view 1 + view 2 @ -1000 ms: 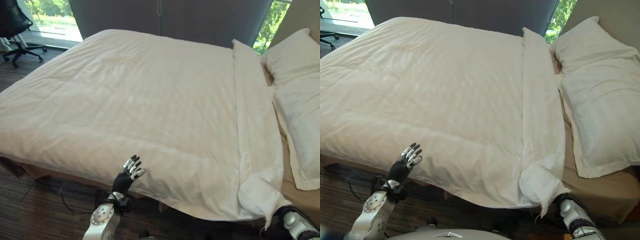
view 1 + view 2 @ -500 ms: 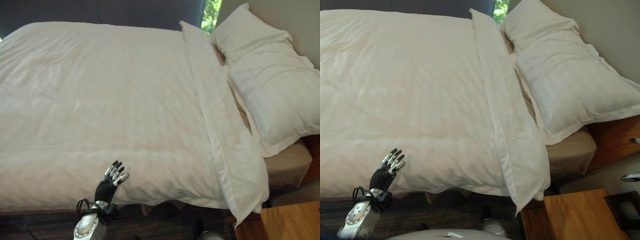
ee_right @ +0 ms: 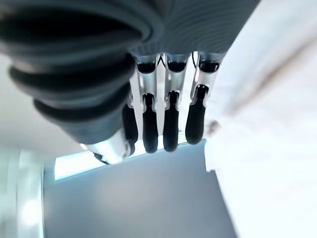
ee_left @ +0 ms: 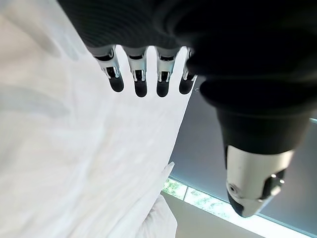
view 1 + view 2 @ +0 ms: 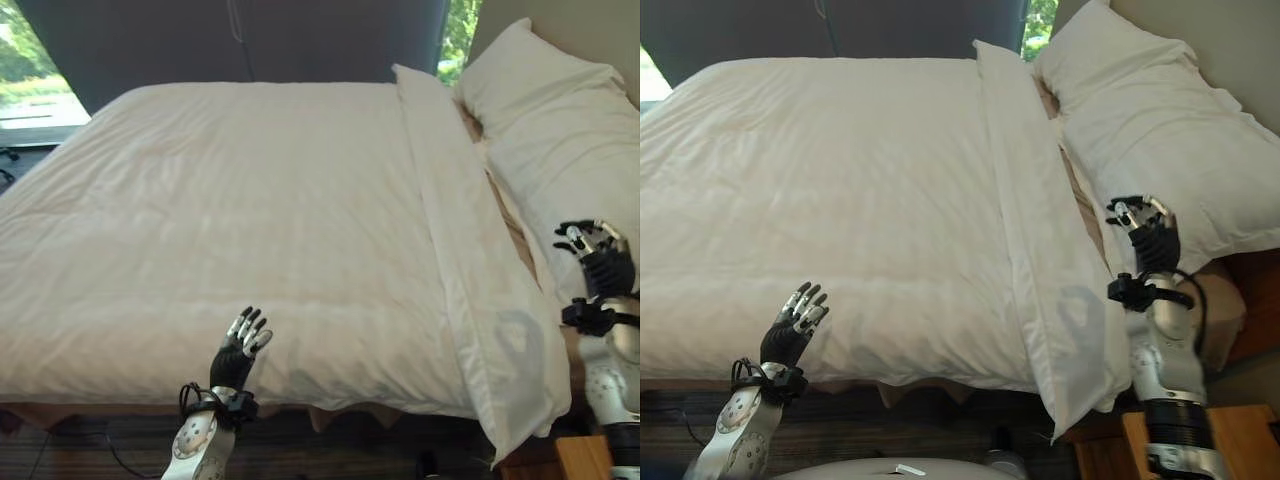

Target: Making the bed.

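A white duvet [image 5: 260,200] lies spread flat over the bed, its folded top band [image 5: 450,220] running along the pillow end and hanging over the near corner. Two white pillows [image 5: 1140,120] lie past the band at the right. My left hand [image 5: 238,350] is raised at the bed's near edge with fingers [image 4: 140,74] straight and open, touching nothing. My right hand [image 5: 1152,240] is held up beside the near pillow, just right of the band. Its fingers [image 3: 171,119] are curled and hold nothing.
A dark curtain [image 5: 300,40] hangs beyond the far side of the bed, with bright window [image 5: 30,70] at the left. A wooden nightstand [image 5: 1240,440] stands at the lower right. Dark wood floor [image 5: 80,450] runs along the bed's near edge.
The camera has swung, so the whole picture shifted. My right hand has risen into view beside the pillow. My left hand stays raised and open at the near edge.
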Robot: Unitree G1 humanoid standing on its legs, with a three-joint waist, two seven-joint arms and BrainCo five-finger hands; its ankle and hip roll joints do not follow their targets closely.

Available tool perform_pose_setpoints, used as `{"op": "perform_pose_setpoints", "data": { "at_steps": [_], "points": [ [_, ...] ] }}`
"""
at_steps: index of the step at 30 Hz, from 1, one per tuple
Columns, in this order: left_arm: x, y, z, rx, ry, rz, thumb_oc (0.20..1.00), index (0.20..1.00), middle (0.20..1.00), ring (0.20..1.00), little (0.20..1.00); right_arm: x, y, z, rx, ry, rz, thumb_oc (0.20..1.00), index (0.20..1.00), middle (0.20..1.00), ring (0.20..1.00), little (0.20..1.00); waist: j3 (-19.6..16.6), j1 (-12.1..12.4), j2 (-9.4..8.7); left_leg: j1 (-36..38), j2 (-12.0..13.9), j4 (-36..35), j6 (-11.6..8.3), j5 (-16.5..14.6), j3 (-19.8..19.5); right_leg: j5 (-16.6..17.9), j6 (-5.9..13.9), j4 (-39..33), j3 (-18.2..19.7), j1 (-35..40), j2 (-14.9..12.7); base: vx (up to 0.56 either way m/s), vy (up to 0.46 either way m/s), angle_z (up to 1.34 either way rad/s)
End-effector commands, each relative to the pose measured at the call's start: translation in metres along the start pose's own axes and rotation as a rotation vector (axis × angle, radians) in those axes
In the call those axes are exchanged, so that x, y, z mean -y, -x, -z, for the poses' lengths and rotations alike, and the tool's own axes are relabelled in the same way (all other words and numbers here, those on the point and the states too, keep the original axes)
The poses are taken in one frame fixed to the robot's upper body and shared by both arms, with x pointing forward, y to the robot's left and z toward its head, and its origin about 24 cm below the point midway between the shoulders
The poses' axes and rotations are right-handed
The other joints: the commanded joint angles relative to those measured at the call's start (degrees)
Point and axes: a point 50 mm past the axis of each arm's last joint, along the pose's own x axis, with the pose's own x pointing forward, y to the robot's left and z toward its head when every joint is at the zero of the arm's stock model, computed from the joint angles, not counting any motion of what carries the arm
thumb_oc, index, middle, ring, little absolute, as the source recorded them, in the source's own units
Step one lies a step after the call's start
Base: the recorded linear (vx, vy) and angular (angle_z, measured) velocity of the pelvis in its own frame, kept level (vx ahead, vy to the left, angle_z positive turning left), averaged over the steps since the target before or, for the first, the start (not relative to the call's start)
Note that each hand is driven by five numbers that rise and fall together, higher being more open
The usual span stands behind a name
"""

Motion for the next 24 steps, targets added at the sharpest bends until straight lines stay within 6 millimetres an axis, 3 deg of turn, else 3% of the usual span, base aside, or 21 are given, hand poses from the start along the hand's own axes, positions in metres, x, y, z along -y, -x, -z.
{"op": "perform_pose_setpoints", "data": {
  "at_steps": [1, 4, 6, 9, 16, 20, 24],
  "points": [
    [0.004, -0.007, -0.027, 0.133, 0.032, 0.072, 1.000, 1.000, 1.000, 1.000, 1.000, -0.010, -0.021, -0.035, 0.285, -0.327, 0.023, 0.200, 0.200, 0.200, 0.200, 0.200, 1.28, 2.16, -2.86, -0.97, 0.89, 0.32, -0.28, 0.16, -4.55, -1.05, 0.34, 0.82, -2.94, 1.18, -1.98, 0.05, -0.046, 0.25],
    [0.003, -0.007, -0.025, 0.124, 0.030, 0.087, 1.000, 1.000, 1.000, 1.000, 1.000, 0.001, -0.027, -0.020, 0.224, -0.363, 0.093, 0.200, 0.200, 0.200, 0.200, 0.200, 1.58, 3.02, -2.09, -0.98, 0.64, 0.32, -0.50, 0.43, -5.04, -1.21, 0.22, 0.82, -3.73, 1.66, -2.25, 0.05, -0.080, 0.18],
    [0.000, -0.007, -0.024, 0.122, 0.036, 0.078, 1.000, 1.000, 1.000, 1.000, 1.000, 0.026, -0.028, 0.003, 0.082, -0.307, 0.206, 0.200, 0.200, 0.200, 0.200, 0.200, 1.91, 3.71, -1.23, -1.11, 0.48, 0.32, -0.72, 0.69, -5.25, -1.31, 0.14, 0.82, -4.33, 1.80, -2.43, 0.02, -0.062, 0.27],
    [-0.001, -0.007, -0.021, 0.111, 0.045, 0.060, 1.000, 1.000, 1.000, 1.000, 1.000, 0.053, -0.015, 0.030, -0.068, -0.251, 0.313, 0.200, 0.200, 0.200, 0.200, 0.200, 2.42, 3.64, -0.01, -1.23, 0.40, 0.32, -0.89, 0.96, -5.20, -1.48, 0.18, 0.82, -4.83, 1.78, -2.41, 0.01, -0.034, 0.14],
    [-0.004, -0.004, -0.009, 0.081, 0.090, -0.004, 1.000, 1.000, 1.000, 1.000, 1.000, 0.091, 0.039, 0.075, -0.253, -0.243, 0.486, 0.200, 0.200, 0.200, 0.200, 0.200, 3.46, 1.38, 1.62, -1.26, 0.39, 0.32, -0.91, 0.93, -4.69, -1.84, 0.22, 0.82, -4.24, 1.41, -2.27, -0.01, 0.004, 0.00],
    [-0.003, -0.004, -0.004, 0.069, 0.100, -0.017, 1.000, 1.000, 1.000, 1.000, 1.000, 0.105, 0.066, 0.090, -0.318, -0.256, 0.554, 0.200, 0.200, 0.200, 0.200, 0.200, 3.65, 0.09, 1.43, -0.89, 0.54, 0.32, -0.90, 0.67, -4.03, -1.76, 0.27, 0.82, -3.71, 1.31, -2.14, -0.01, 0.015, -0.10],
    [0.003, -0.006, -0.002, 0.068, 0.101, -0.024, 1.000, 1.000, 1.000, 1.000, 1.000, 0.124, 0.109, 0.104, -0.386, -0.284, 0.672, 0.200, 0.200, 0.200, 0.200, 0.200, 3.76, -2.06, 0.38, -0.30, 0.74, 0.32, -0.79, 0.19, -3.20, -1.31, 0.41, 0.82, -2.57, 1.04, -1.82, -0.02, 0.015, -0.15]
  ]
}}
